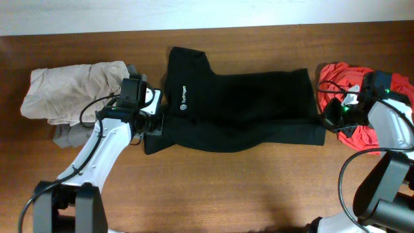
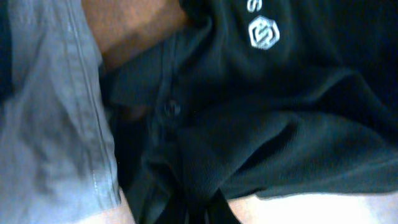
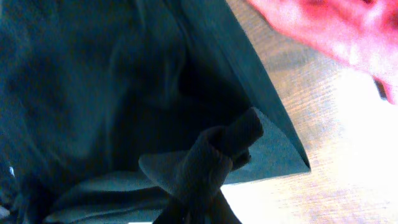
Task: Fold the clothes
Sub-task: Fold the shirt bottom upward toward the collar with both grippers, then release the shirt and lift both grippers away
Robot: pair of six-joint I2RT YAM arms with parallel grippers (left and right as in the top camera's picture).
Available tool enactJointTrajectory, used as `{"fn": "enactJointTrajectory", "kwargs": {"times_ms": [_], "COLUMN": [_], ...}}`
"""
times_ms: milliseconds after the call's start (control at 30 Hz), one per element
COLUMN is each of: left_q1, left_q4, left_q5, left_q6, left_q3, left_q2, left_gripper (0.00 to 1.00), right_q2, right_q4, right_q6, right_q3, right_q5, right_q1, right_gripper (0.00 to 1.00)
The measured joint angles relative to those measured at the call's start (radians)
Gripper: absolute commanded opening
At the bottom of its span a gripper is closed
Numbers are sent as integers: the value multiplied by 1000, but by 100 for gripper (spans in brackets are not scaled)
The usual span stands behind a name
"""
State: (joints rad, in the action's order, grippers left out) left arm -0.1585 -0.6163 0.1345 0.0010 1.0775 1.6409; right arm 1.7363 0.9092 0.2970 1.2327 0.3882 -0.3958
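i had my left gripper [image 1: 153, 123] and right gripper [image 1: 329, 120] each pinched shut on opposite ends of the black shirt [image 1: 246, 110] (spread on the table [image 1: 226, 194] between a beige garment [image 1: 71, 90] and a red garment [image 1: 343, 79]), likely so 2 grips could hold it taut for folding.

Overhead evenly lit, sharp; wrist views blurred, shirt [image 2: 280, 124] murky, table [image 3: 348, 155] overexposed.

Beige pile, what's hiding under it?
A grey garment peeks out from under the beige pile, lying on the table. How far it reaches underneath is covered, and the left arm hides part of its edge.
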Motion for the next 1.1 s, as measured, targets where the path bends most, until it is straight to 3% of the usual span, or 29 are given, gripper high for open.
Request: {"fn": "enactJointTrajectory", "kwargs": {"times_ms": [467, 533, 567, 633, 700, 933, 1100], "left_q1": [0, 0, 0, 0, 0, 0, 0], "left_q4": [85, 86, 83, 63, 29, -136, -215], "left_q5": [-16, -24, -31, -50, -66, -90, -79], "left_q6": [30, 31, 32, 35, 41, 48, 61], "left_q3": [0, 5, 11, 39, 84, 284, 412], "left_q2": [88, 89, 89, 91, 93, 93, 94], "left_gripper": [1, 11, 21, 37, 47, 49, 54], "right_q2": [105, 105, 105, 105, 105, 106, 111], "right_q4": [-209, -226, -231, -239, -239, -98, 122], "right_q6": [63, 65, 64, 69, 66, 21, -40], "right_q3": [0, 0, 0, 0, 0, 72, 285], "right_q5": [7, 8, 8, 10, 12, 16, 14], "right_q1": [44, 46, 46, 46, 46, 41, 39], "right_gripper": [17, 36, 54, 75, 77, 76, 75]}}
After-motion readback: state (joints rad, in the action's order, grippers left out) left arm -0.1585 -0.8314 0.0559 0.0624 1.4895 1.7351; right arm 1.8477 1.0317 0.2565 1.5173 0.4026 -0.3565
